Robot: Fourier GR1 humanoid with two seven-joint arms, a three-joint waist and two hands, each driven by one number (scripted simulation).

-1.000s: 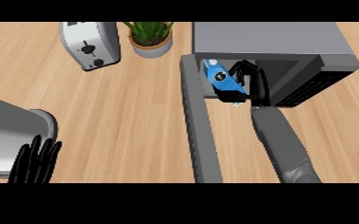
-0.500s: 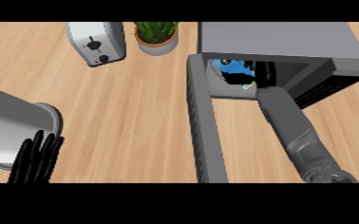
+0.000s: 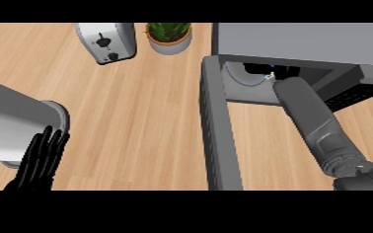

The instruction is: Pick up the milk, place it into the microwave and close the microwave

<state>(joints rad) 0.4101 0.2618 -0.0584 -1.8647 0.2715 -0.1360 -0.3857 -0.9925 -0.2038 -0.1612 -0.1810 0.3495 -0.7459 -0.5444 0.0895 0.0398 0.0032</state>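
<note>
The right forearm (image 3: 313, 118) reaches toward 11 o'clock into the open microwave (image 3: 291, 42) — its robot hand and the milk are hidden inside, so the grip can't be told. The left robot hand (image 3: 40, 163) rests at 8 o'clock on the surface (image 3: 138, 113) — fingers straight, holding nothing.

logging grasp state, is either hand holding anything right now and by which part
Cannot be told for the right hand: it is deep inside the microwave, the milk hidden. The left hand rests open at the lower left edge, holding nothing.
</note>
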